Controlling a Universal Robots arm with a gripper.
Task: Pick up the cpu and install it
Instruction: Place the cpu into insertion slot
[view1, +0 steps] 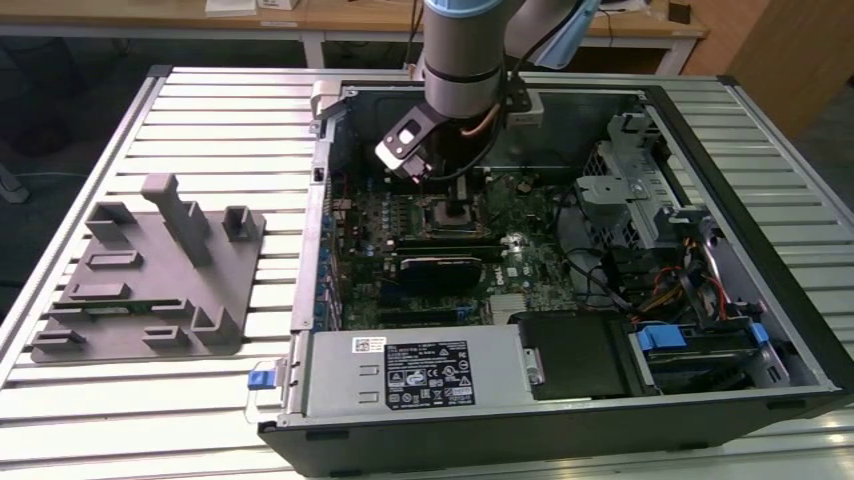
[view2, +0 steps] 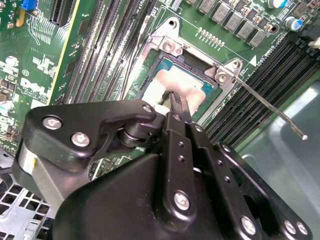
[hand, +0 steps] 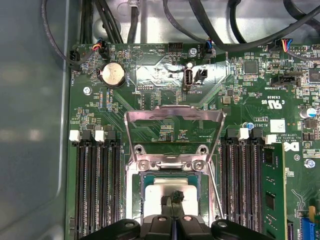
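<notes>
Item: open computer case (view1: 694, 130), lying on a slatted metal table (view1: 134, 400) at the centre of the exterior view. The arm is reaching down into its upper middle. The gripper (view2: 176, 102) (hand: 174, 200) is holding its fingers pressed together, tips just over the cpu (view2: 195, 92) (hand: 157, 192); contact cannot be told. The cpu is sitting flat in the motherboard (view1: 527, 270) socket, with the socket's metal frame (hand: 172, 117) standing raised and its thin lever (view2: 265, 102) sticking out beside it. Memory slots (hand: 95, 185) are flanking the socket, and a coin battery (hand: 113, 75) is sitting near it. A power supply (view1: 347, 385) is showing a white printed label (view1: 430, 375) at lower centre. A grey tray (view1: 147, 290) is lying at the exterior view's left.
</notes>
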